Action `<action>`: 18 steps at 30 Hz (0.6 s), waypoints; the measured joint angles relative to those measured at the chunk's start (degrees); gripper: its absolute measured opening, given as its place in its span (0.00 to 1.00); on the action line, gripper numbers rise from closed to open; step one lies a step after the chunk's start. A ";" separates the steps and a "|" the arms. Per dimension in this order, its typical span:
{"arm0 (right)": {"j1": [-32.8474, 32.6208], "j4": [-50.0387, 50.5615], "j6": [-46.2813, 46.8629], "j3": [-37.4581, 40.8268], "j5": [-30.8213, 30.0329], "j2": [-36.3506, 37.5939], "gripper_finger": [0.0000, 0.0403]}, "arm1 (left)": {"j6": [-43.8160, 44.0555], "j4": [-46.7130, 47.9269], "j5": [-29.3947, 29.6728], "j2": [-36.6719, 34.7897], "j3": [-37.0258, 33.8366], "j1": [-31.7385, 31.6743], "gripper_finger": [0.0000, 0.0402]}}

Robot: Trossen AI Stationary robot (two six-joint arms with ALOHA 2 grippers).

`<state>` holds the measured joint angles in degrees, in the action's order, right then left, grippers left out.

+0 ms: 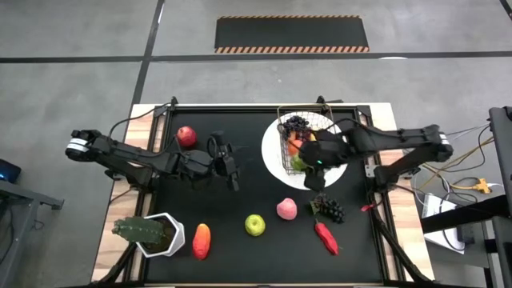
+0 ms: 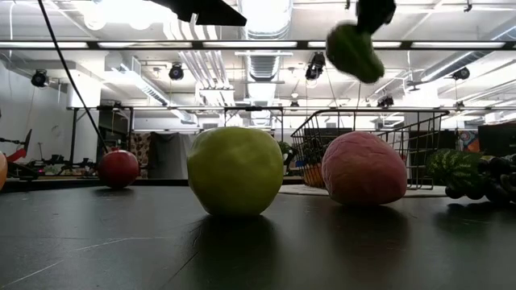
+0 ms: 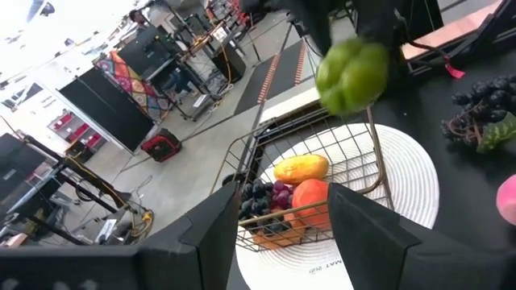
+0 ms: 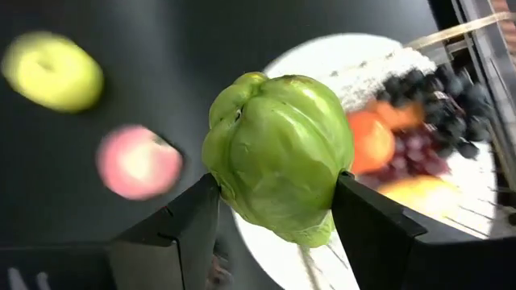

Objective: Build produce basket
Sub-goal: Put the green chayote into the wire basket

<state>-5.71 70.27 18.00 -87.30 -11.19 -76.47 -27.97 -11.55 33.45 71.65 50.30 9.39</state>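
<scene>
My right gripper [image 1: 310, 164] is shut on a green pepper [image 4: 278, 153], held in the air over the near side of the wire basket [image 1: 302, 134]. The basket stands on a round white plate [image 1: 276, 164] and holds dark grapes, oranges and a yellow mango. A red apple [image 1: 186, 136], green apple [image 1: 254, 225], pink peach [image 1: 286, 209], dark grapes [image 1: 328, 210], red pepper [image 1: 326, 237] and an orange-red fruit [image 1: 201, 240] lie on the black mat. My left gripper [image 1: 230, 166] is open at mid-table, facing the basket [image 3: 314, 173]. My right gripper pinches the green pepper between its two fingers, one finger [image 4: 197, 221] on each bulging side [image 4: 222, 173]. It comes at the pepper from above. The pepper [image 2: 355, 52] is lifted clear and hangs tilted below the fingers, well above the basket's rim.
A green cactus-like plant in a white hexagonal pot [image 1: 156, 234] stands at the mat's near left corner. Most of the loose fruits lie in a row along the near side. Wooden table edges [image 1: 140, 128] frame the mat.
</scene>
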 joint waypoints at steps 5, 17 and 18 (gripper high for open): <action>6.64 9.20 -7.46 -2.32 1.14 -4.72 0.52 | -0.02 0.15 0.02 -0.62 -0.29 0.00 0.43; 18.75 13.51 -19.92 -2.52 10.62 -13.97 0.52 | 0.21 0.60 0.13 -3.04 -1.22 0.02 0.43; 19.50 13.76 -21.06 -2.52 11.53 -14.63 0.52 | 0.49 0.85 0.12 -3.15 -1.22 0.02 0.43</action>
<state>13.79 84.03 -3.06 -89.82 0.34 -91.11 -27.47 -10.70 33.57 68.50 49.08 9.41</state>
